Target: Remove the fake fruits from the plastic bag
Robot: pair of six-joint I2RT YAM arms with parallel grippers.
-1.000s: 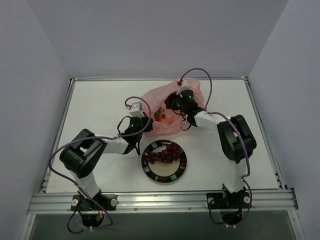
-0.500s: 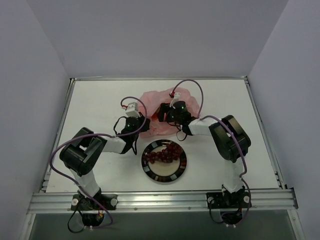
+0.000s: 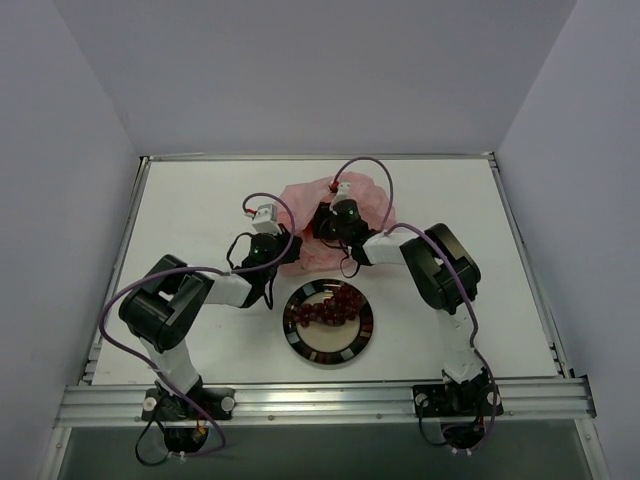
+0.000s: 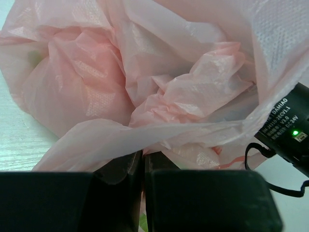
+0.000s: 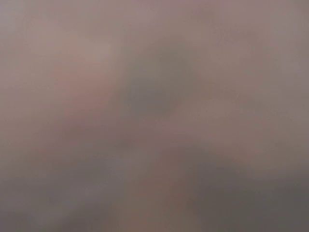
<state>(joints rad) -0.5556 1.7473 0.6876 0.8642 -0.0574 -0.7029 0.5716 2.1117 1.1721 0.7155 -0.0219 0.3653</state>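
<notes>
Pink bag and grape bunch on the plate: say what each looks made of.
The crinkly translucent pink bag looks like thin plastic film: sharp creases, light passing through, fine embossed grain. The dark red-purple grape bunch on the round dark-rimmed plate is probably plastic too, but shows too small to judge its finish.

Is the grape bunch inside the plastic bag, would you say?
No, the grape bunch lies on the plate, outside the plastic bag.
</notes>
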